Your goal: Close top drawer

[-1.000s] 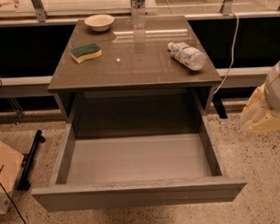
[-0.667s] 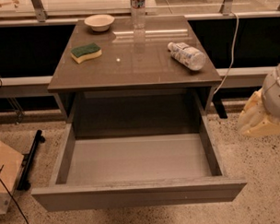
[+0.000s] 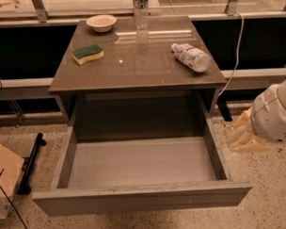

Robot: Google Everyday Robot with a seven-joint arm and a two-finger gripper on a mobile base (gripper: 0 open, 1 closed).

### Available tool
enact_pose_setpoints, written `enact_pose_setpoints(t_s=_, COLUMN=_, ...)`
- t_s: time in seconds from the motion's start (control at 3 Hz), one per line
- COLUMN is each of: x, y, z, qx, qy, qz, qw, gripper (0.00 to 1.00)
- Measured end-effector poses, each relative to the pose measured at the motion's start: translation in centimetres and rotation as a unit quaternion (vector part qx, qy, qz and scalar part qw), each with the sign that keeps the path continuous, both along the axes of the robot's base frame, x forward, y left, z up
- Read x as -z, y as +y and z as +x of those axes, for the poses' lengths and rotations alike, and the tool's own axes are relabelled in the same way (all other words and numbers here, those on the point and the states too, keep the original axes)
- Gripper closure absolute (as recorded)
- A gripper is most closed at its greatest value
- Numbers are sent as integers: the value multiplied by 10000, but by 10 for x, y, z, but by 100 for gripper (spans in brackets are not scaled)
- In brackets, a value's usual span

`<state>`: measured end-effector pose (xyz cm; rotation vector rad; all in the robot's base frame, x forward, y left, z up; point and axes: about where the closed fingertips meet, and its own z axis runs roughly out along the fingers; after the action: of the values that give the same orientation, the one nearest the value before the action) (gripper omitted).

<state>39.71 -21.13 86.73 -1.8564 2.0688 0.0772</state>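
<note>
Now | top drawer (image 3: 141,199) pulled fully out below the tabletop (image 3: 136,64) | claw (image 3: 245,136) beside its right wall, apart, opening cannot be told | best: press flat on front's middle, push straight inward to avoid racking

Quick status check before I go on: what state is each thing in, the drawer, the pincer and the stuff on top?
Top drawer: pulled far out, nothing visible inside.
Pincer: low at the drawer's right side, not touching it.
Standing bottle: upright at the tabletop's back edge.
Second bottle: lying on its side.
Bowl: upright.
Sponge: flat, green side up.
</note>
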Motion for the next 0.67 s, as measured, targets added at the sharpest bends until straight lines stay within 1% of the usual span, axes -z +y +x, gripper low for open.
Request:
enact_pose_setpoints(t_s=0.33, x=31, y=6, z=-10, qx=-8, qy=-6, qz=284, qw=9996, gripper=100)
enact_pose_setpoints(t_s=0.67, x=33, y=6, z=-11, qx=1, qy=-10, qz=299, qw=9996, gripper=100)
